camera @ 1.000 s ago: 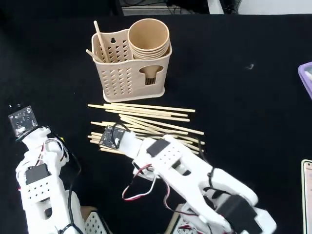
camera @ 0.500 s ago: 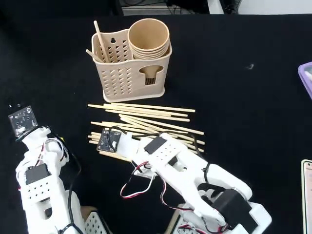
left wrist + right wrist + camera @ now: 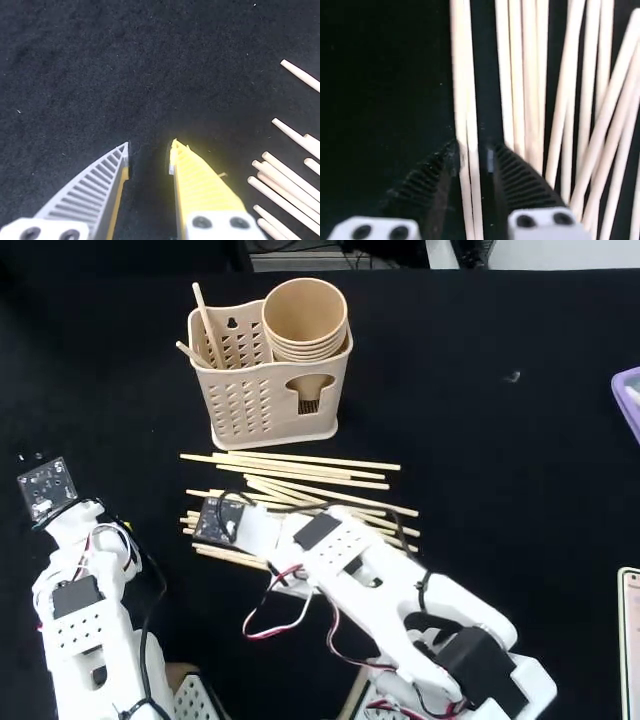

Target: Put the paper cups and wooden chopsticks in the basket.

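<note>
At the near edge of the chopstick pile (image 3: 310, 478) on the black table (image 3: 500, 490), the right gripper (image 3: 472, 152) straddles two chopsticks (image 3: 465, 100), its jaws slightly apart and not clamped. The left gripper (image 3: 148, 150) hangs over bare cloth, jaws spread, grasping nothing, with chopstick ends just beside it. Beyond the pile, the basket (image 3: 250, 400) holds stacked paper cups (image 3: 305, 315) and leaning chopsticks (image 3: 205, 320)

Black cloth (image 3: 500, 490) all across the table, odds and ends at its margins.
A purple container edge (image 3: 629, 400) peeks in at the right, with a pale flat item (image 3: 631, 630), possibly a card, lower on that side; a tiny grey speck (image 3: 512, 376) sits alone on the cloth, and cables (image 3: 300, 252) trail behind the far edge.
</note>
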`<action>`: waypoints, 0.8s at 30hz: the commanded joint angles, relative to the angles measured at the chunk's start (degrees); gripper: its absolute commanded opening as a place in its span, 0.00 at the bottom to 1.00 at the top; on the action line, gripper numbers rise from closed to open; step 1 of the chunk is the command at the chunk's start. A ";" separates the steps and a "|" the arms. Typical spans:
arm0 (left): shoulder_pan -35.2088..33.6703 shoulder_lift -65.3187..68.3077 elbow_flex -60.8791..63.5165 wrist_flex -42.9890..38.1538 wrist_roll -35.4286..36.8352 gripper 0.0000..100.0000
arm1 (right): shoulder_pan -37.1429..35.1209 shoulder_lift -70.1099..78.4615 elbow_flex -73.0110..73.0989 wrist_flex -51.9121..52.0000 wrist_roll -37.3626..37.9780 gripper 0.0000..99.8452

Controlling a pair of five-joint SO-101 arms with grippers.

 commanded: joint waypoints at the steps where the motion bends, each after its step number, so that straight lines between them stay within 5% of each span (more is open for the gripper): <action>1: 0.04 -0.88 -2.24 -0.88 -0.09 0.14 | 1.67 0.84 -1.98 -0.79 0.35 0.16; 24: 0.04 -0.88 -2.24 -0.88 -0.09 0.14 | -3.52 0.84 1.71 -0.70 0.79 0.16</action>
